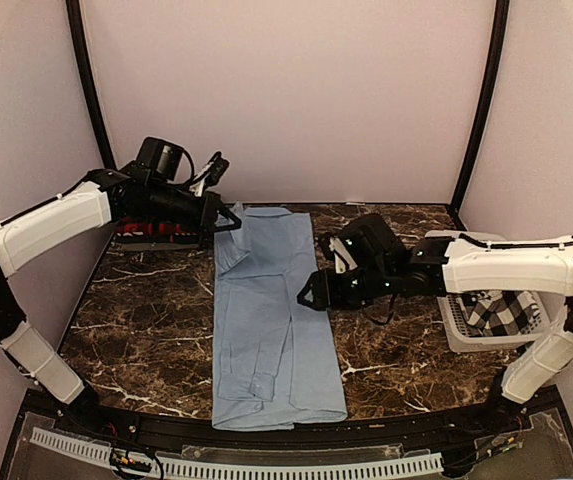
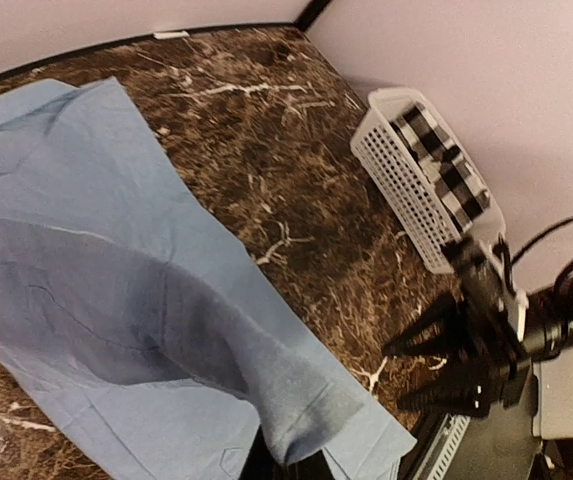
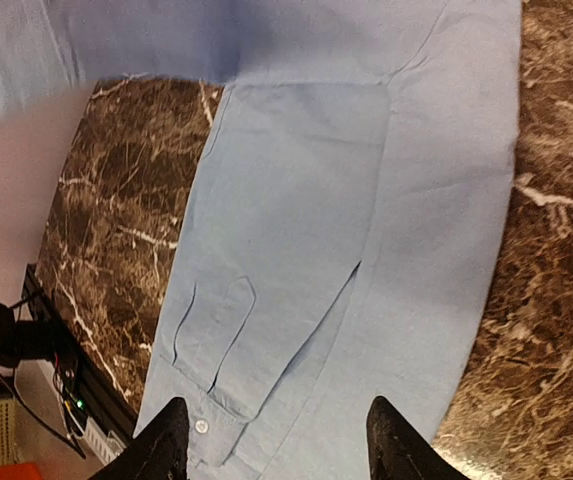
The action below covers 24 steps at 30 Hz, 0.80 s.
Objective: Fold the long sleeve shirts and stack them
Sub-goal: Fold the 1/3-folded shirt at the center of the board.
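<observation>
The light blue shirt (image 1: 276,330) lies lengthwise down the middle of the table, its sleeve folded in and the cuff near the front. My left gripper (image 1: 228,220) is shut on the end of the shirt's other sleeve and lifts that cloth (image 2: 306,400) off the table. My right gripper (image 1: 313,293) is open and empty, hovering over the shirt's right edge; in the right wrist view (image 3: 281,448) the cuff (image 3: 216,340) lies between its fingers. The black-and-white checked shirt (image 1: 506,312) sits in the basket. The red-and-black plaid shirt (image 1: 146,232) lies behind the left arm, mostly hidden.
The white lattice basket (image 1: 456,335) stands at the right edge of the marble table (image 1: 146,320), beside the right arm; it also shows in the left wrist view (image 2: 396,160). Lilac walls close in the back and sides.
</observation>
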### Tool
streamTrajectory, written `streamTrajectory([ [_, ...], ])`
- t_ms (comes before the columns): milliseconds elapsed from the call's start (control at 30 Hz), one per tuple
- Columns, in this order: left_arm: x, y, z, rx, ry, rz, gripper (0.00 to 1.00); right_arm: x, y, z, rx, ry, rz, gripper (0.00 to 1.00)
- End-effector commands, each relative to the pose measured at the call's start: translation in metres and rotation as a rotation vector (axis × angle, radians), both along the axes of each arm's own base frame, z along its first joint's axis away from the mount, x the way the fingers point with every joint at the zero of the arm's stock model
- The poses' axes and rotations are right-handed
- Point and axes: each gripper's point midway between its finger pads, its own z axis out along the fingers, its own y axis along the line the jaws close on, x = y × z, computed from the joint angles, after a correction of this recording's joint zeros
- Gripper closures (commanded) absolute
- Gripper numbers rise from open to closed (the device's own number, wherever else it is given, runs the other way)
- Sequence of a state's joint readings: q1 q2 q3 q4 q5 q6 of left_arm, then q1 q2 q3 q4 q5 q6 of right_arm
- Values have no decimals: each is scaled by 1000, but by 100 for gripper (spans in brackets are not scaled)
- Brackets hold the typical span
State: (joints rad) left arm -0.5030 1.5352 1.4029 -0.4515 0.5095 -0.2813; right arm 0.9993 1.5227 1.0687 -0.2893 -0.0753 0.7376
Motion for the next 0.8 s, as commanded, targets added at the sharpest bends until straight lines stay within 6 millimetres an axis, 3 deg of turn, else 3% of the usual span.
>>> streamTrajectory([
  [0, -40, -32, -38, 10, 121, -212, 100, 44, -28, 16, 24, -75, -125, 42],
  [200, -80, -62, -84, 93, 242, -356, 100, 60, -52, 0, -11, -62, -177, 42],
  [333, -95, -72, -109, 131, 305, -396, 100, 60, -61, -13, -17, -38, -194, 42],
  [567, -125, -90, -118, 157, 340, -494, 100, 56, -67, -27, -35, -15, -202, 42],
  [767, -143, -92, -138, 216, 395, -526, 100, 54, -67, -29, -34, -14, -195, 42],
])
